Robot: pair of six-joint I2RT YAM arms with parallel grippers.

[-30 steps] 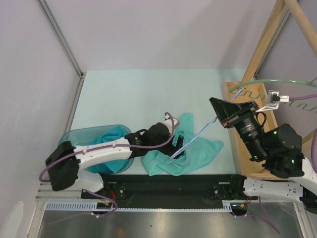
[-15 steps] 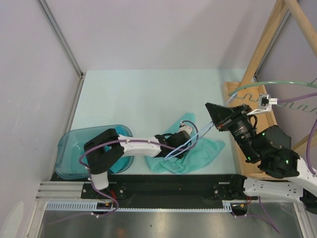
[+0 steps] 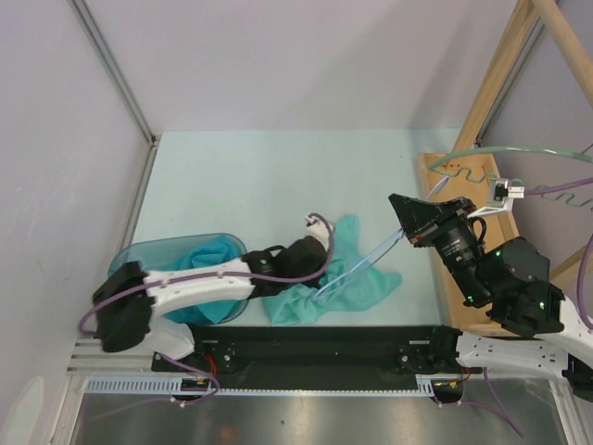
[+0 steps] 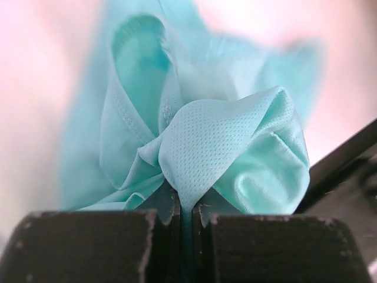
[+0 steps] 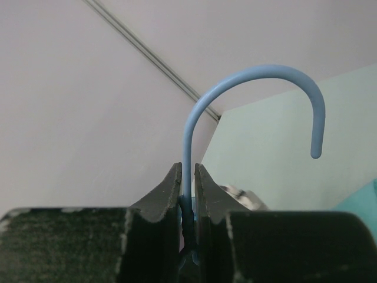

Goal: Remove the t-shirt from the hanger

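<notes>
Though bunched into a crumpled heap, spread on the near middle of the desk [image 3: 241, 176]: the teal t-shirt [image 3: 371, 287], just right of a clear blue tub [image 3: 139, 260] with more teal cloth inside. Left pincer [image 4: 185, 209] clamped tight on a fold of the mesh fabric, only cloth between the jaws. Right pincer [image 5: 187, 177] closed narrow on the neck of the pale blue wire hanger [image 5: 259, 73], just below the hook, with the hook curving up beyond the fingers. From there, slanting down and left to the cloth, the wire frame. Cannot tell whether threaded through the garment or merely lying on it. At far right, a wooden frame [image 3: 491, 83].
</notes>
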